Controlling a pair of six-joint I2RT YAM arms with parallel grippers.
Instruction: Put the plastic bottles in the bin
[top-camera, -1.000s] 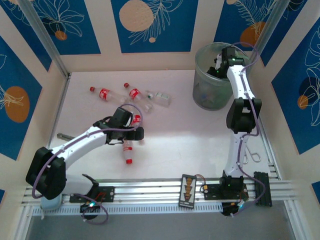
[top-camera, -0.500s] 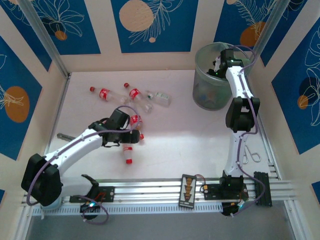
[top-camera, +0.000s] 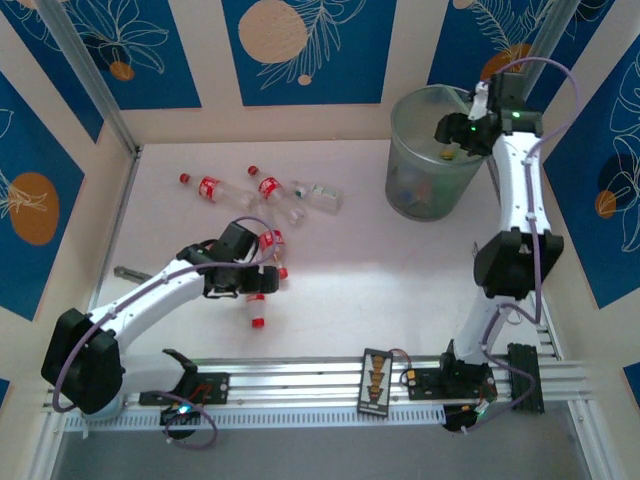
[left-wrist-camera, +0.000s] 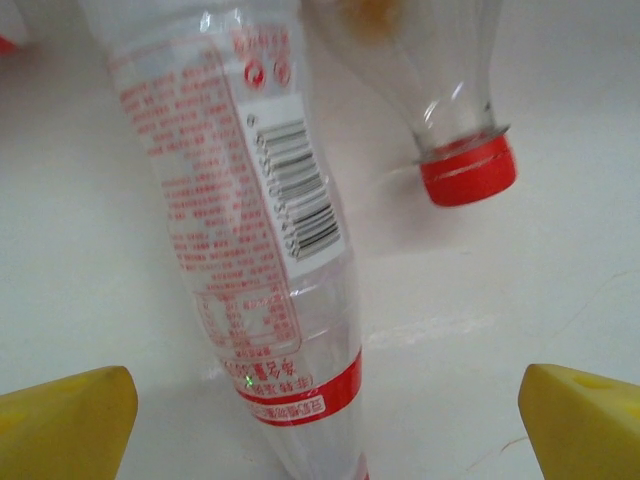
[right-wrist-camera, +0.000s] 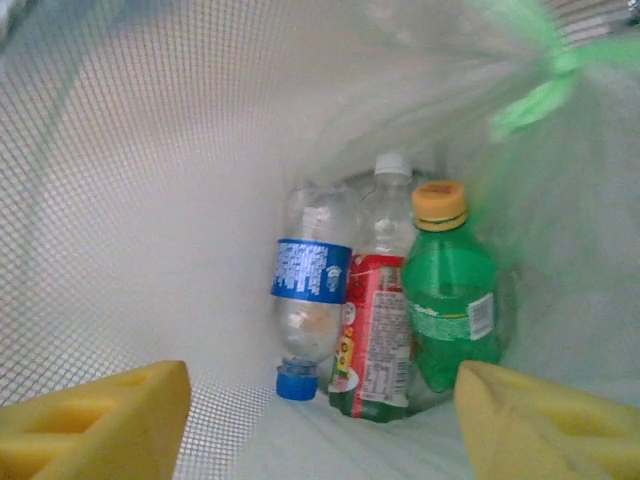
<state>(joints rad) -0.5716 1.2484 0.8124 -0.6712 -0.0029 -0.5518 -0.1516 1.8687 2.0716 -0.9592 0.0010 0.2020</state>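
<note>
Left fingers straddle a bottle lying flat, cap toward the bases.

two bottles on the table, seen from right above

a long clear bottle lies slanted from the upper left of the frame down to the bottom middle. its wrapper is full of tiny red print, with a white barcode patch facing up and a red band near the lower end. a second bottle sits at the top, right of centre, with its neck pointing down and right and its red cap against the white table. it's just beside the first one, can't tell if they touch. the left gripper is spread wide, with one yellow fingertip in the lower left corner and the other in the lower right. the long bottle's lower end lies between them, with bare table on either side.
</note>
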